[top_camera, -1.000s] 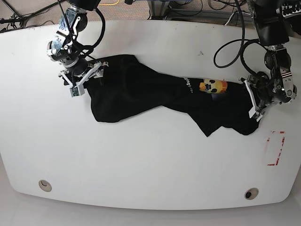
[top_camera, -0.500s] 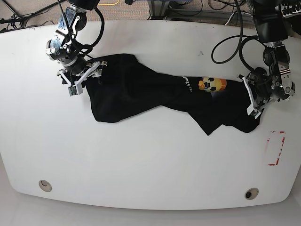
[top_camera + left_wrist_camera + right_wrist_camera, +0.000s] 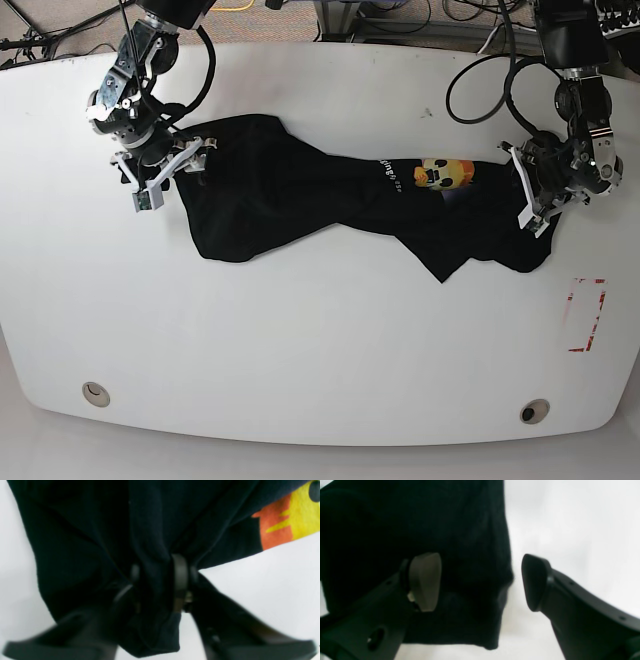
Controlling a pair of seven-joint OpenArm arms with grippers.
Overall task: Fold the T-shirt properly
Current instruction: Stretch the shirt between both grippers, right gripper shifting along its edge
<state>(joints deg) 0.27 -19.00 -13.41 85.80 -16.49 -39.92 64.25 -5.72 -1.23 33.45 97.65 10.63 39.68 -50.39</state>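
At the near edge of the white table (image 3: 300, 350) sit two small round holes, one toward each corner (image 3: 96, 393); a red rectangular outline (image 3: 586, 315) is marked on the tabletop near the base view's right edge; beyond these the black T-shirt (image 3: 300, 190) lies crumpled and stretched across the middle of the table, its yellow-orange cartoon face (image 3: 444, 174) and small white lettering (image 3: 392, 176) showing toward the base view's right. The left gripper (image 3: 160, 580), at that right end of the cloth, is clamped on a bunched fold of the T-shirt, the fabric squeezed between its pads; the orange and yellow print shows just beside it in the wrist view. The right gripper (image 3: 480, 582), at the other end, has its jaws spread apart, one finger (image 3: 425, 580) over the black cloth, the other over bare table, the shirt's edge between them and ungripped. Cables (image 3: 480, 90) trail at the far edge.
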